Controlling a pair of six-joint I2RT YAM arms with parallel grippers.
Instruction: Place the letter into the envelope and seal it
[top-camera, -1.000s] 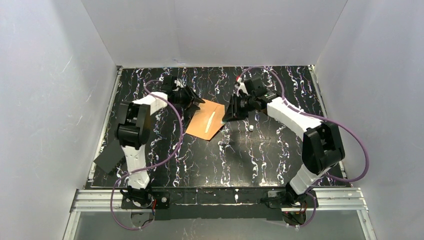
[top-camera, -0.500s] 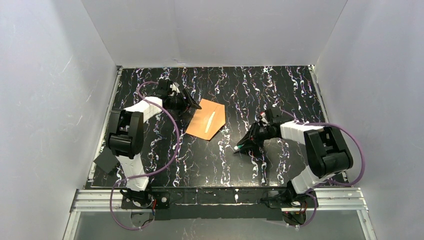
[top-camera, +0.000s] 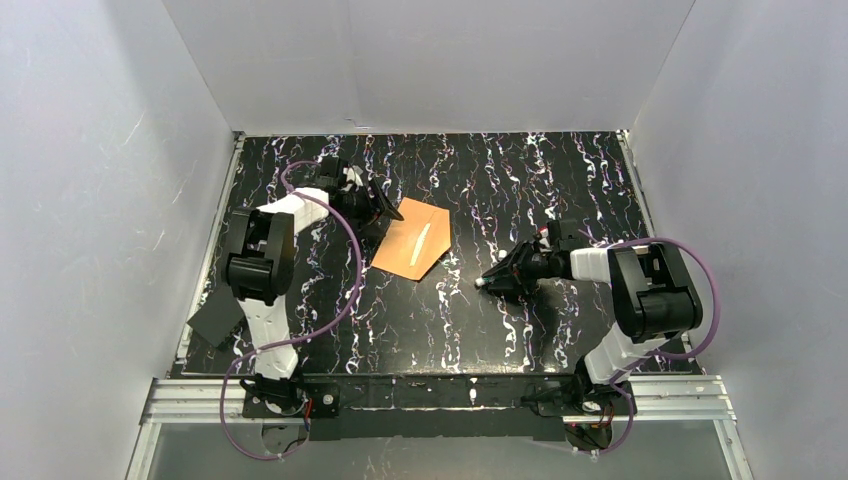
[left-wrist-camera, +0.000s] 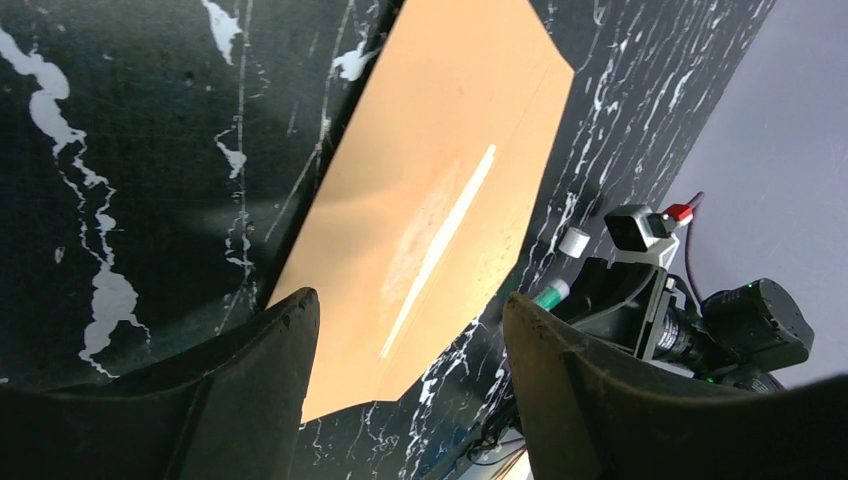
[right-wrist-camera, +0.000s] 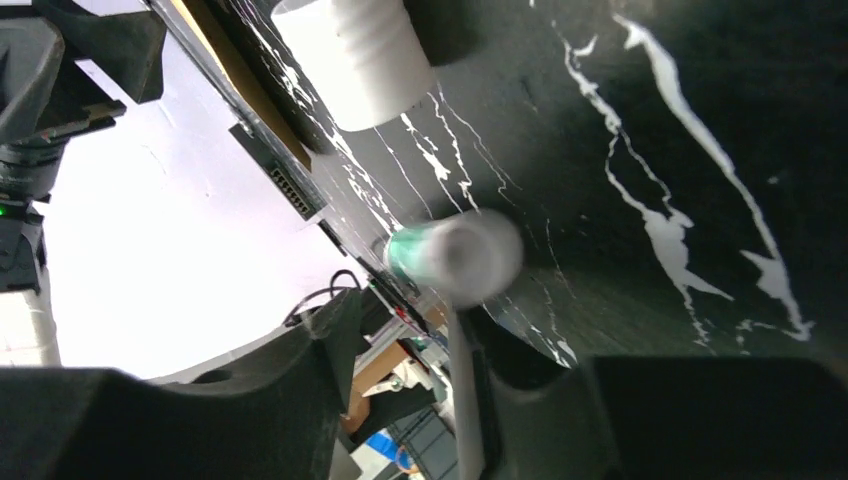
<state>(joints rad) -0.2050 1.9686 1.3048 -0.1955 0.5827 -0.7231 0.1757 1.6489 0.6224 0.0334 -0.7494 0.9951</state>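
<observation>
The orange envelope (top-camera: 412, 243) lies flat at the table's middle left, its pointed flap spread open and a pale strip (left-wrist-camera: 440, 250) facing up. The letter is not in view. My left gripper (top-camera: 378, 213) hangs at the envelope's left edge; in the left wrist view it (left-wrist-camera: 410, 305) stands open over the envelope (left-wrist-camera: 430, 170), holding nothing. My right gripper (top-camera: 488, 282) sits low to the right of the envelope. Its jaws (right-wrist-camera: 400, 312) show a gap, and a blurred green-and-white glue stick (right-wrist-camera: 455, 256) is at the tips, off the table.
A white cap (right-wrist-camera: 350, 58) lies on the table near the glue stick and also shows as the cap (left-wrist-camera: 573, 241) in the left wrist view. A flat black piece (top-camera: 216, 320) rests at the table's left edge. White walls close in three sides.
My right arm swung from the envelope's right side back toward the front right and its jaws widened. My left gripper opened wider and stayed by the envelope's left edge.
</observation>
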